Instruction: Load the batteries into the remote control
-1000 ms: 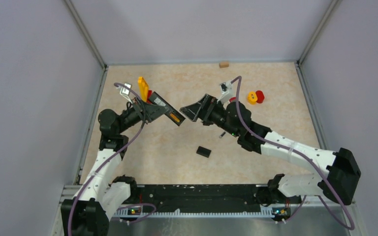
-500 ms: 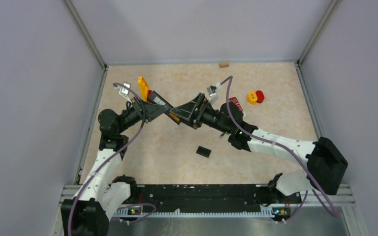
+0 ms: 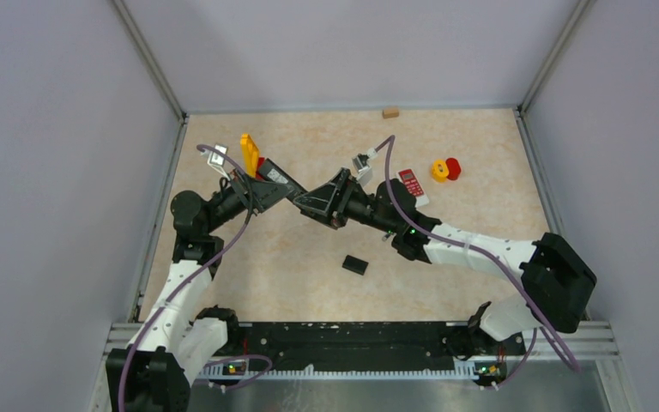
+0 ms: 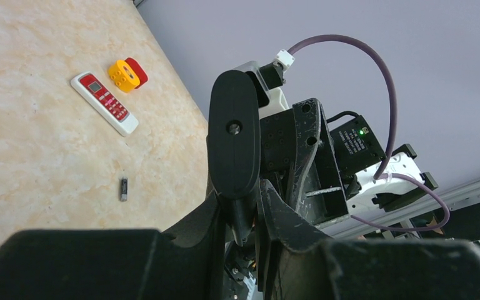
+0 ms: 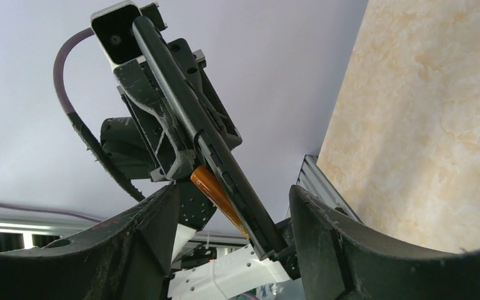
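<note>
The left gripper (image 3: 262, 190) is clamped shut on the black remote (image 3: 280, 178) and holds it up off the table (image 3: 309, 283), tilted, with its free end pointing at the right arm. From above, that end is hidden behind the right gripper (image 3: 317, 202), so the overhead view cannot tell how the two meet. The right wrist view settles it: the right gripper's two fingers (image 5: 156, 237) stand spread wide on either side of the remote's end, gripping nothing, and no contact shows. This view alone shows the orange battery (image 5: 214, 189), lying along the remote's open back (its far tip is hidden behind the remote's edge).

The left wrist view sees the remote nearly end-on, pinched between its own fingers (image 4: 269, 212). It also shows a dark battery (image 4: 123, 188) lying alone on the table, near a white remote (image 4: 104, 103) with red buttons, beside which a yellow piece (image 4: 122, 74) and a red piece (image 4: 139, 67) touch each other. Only the overhead view shows the small black cover (image 3: 355, 264), lying flat, well apart from both grippers
</note>
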